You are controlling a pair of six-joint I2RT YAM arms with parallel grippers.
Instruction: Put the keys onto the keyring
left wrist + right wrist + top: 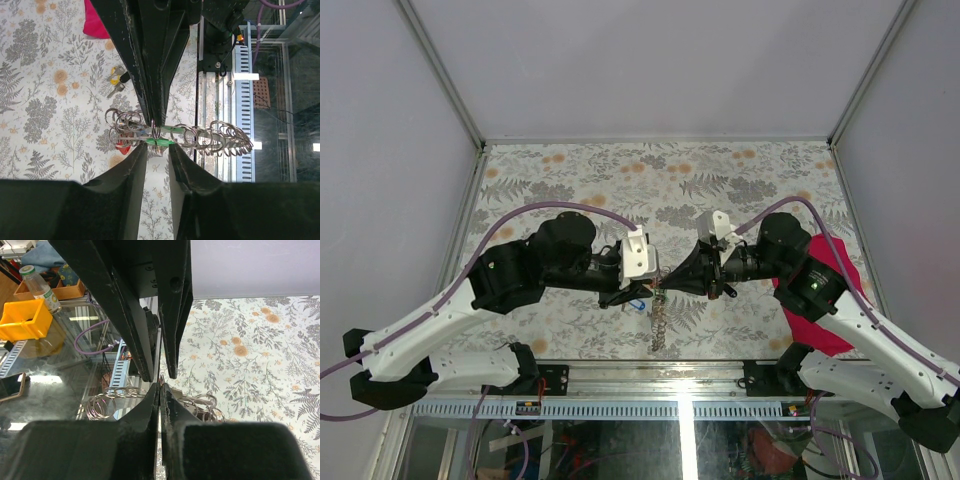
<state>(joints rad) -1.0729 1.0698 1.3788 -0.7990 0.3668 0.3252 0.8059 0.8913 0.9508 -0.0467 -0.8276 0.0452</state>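
Over the floral table (740, 180) my right gripper (155, 120) is clamped on the keyring (155, 132), chain (220, 140) dangling, while the left gripper (157, 151) stands slightly parted and empty beside the green key (161, 142) at the ring — mid-threading, I judge — so next I close squarely on that tiny key.

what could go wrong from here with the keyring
1. The right end effector pinches the thin keyring at its tips only; the long chain might drag it loose.
2. The left end effector stands open by the green key; if unthreaded, it could drop.
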